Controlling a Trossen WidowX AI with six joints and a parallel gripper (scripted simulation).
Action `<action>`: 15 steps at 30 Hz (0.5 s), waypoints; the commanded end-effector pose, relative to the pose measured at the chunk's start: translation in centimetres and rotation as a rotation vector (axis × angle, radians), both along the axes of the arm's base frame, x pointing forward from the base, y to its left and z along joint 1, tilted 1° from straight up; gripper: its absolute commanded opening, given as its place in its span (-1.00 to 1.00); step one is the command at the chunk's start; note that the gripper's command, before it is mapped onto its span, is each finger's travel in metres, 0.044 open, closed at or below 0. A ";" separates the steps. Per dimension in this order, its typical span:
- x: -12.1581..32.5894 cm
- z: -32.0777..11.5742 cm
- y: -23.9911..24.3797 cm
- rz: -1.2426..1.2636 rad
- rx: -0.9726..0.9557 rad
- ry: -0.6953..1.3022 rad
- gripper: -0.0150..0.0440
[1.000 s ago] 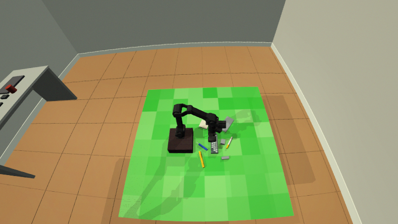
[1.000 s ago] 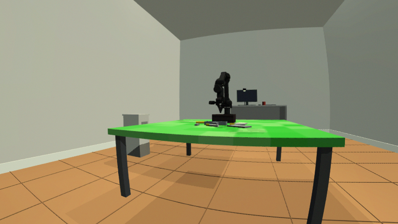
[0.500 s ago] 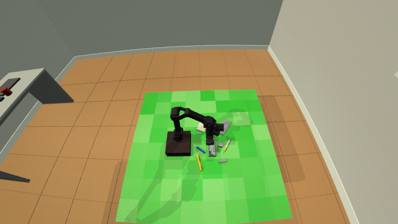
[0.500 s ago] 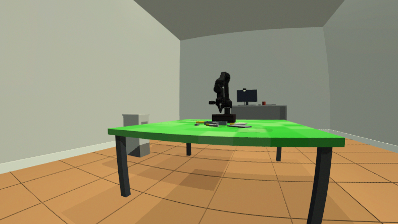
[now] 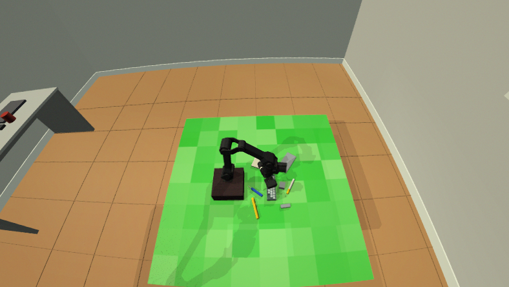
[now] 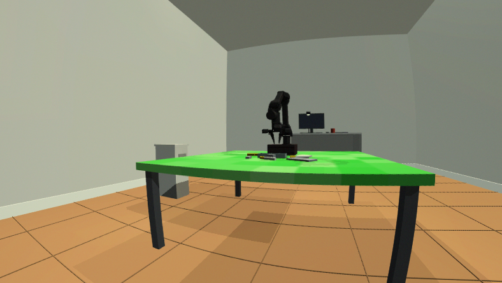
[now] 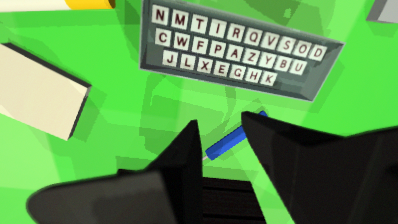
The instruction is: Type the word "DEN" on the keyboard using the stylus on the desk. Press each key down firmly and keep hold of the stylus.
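The keyboard lies on the green table. In the wrist view N is at the top row's left end, D at its right end, and E is in the bottom row. The blue stylus, with a thin tip, lies on the table between the keyboard and the arm's base. My gripper is partly open and empty, above the table. In the wrist view the stylus shows beyond and between the fingers, its far end partly behind the right finger. In the top view the fingertips are hidden and the hand covers part of the keyboard.
A yellow stick lies near the stylus. Beyond the keyboard lie a white-and-yellow pen and small grey blocks. A cream block and a grey slab lie to one side. The dark base stands behind the stylus.
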State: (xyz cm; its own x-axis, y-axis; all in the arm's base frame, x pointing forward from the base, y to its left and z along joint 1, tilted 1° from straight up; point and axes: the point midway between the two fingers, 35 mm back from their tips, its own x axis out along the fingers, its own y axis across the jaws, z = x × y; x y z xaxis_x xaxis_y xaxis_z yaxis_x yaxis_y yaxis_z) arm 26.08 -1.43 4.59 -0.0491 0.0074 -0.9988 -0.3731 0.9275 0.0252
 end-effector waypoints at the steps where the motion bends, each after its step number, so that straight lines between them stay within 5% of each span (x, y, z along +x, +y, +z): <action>1: -0.9 -0.7 -1.2 0.357 0.063 0.062 0.02; 15: -4.3 -2.3 -4.1 1.420 0.408 0.087 0.02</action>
State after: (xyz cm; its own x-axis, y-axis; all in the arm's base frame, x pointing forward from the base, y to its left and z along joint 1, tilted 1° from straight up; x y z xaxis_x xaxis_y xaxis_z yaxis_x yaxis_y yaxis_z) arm 23.74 -3.98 3.10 -0.2044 0.0707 -0.9763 -0.8983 0.3827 0.2158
